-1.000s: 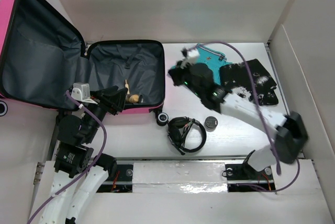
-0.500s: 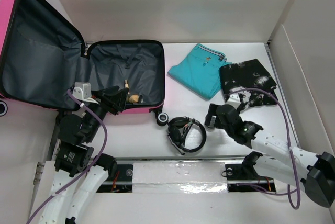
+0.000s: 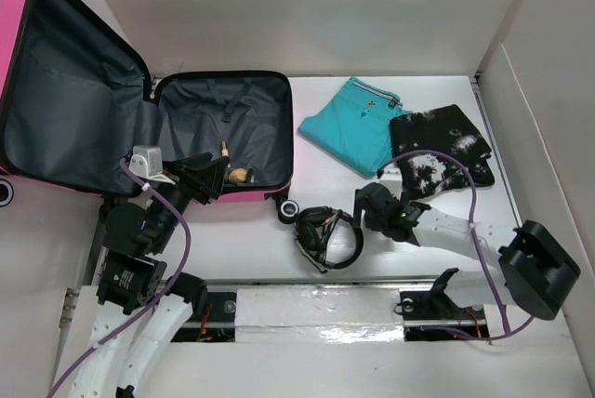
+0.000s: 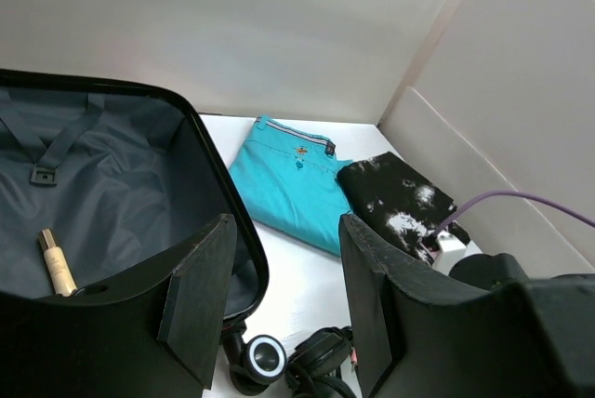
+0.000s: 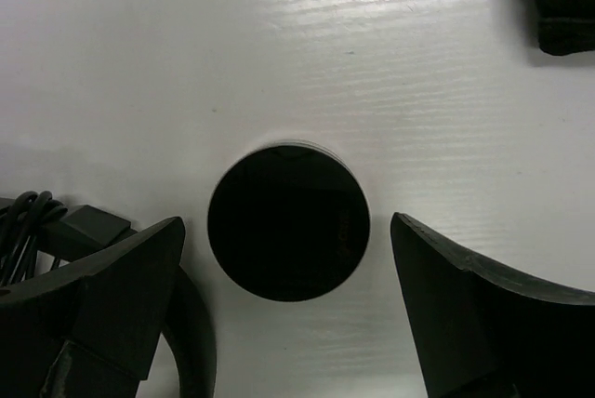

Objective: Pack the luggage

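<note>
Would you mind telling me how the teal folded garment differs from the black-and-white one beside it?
The teal garment is plain, with a striped band at its far edge; the black garment is blotched with white. The teal garment lies nearer the luggage; the black garment lies farther to the right. Both are folded flat on the table, outside the luggage.

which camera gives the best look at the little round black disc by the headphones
Right wrist. The round black disc lies whole and centred there, with the open right gripper straddling it. In top external, that gripper sits over the spot and hides the disc. The left wrist view does not show it.
</note>
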`<move>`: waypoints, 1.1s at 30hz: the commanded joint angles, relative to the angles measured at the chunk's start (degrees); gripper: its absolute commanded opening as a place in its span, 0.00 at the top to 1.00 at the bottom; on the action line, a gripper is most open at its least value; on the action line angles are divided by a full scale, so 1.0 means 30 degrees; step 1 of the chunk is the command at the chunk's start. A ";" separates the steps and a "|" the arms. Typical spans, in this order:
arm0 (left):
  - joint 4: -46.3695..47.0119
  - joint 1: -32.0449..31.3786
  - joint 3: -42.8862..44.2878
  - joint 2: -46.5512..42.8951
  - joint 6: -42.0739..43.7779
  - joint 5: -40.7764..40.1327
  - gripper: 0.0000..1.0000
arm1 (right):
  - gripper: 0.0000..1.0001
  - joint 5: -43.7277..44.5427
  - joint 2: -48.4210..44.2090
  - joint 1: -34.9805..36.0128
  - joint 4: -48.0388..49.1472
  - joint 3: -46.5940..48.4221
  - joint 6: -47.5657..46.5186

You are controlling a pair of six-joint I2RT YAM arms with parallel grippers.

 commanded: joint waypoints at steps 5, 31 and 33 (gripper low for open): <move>0.0676 -0.0076 0.0170 -0.0270 0.0193 -0.0203 0.55 | 0.13 0.1132 0.2544 0.0471 -0.0258 0.2170 0.0983; 0.0735 -0.0076 0.0082 -0.0476 0.0164 -0.0496 0.55 | 0.32 -0.3551 0.9334 0.2463 0.6130 1.7483 -0.9592; 0.0705 -0.0076 0.0082 -0.0534 0.0194 -0.0555 0.55 | 0.31 -0.4987 1.1502 0.2463 0.6629 1.9563 -0.9681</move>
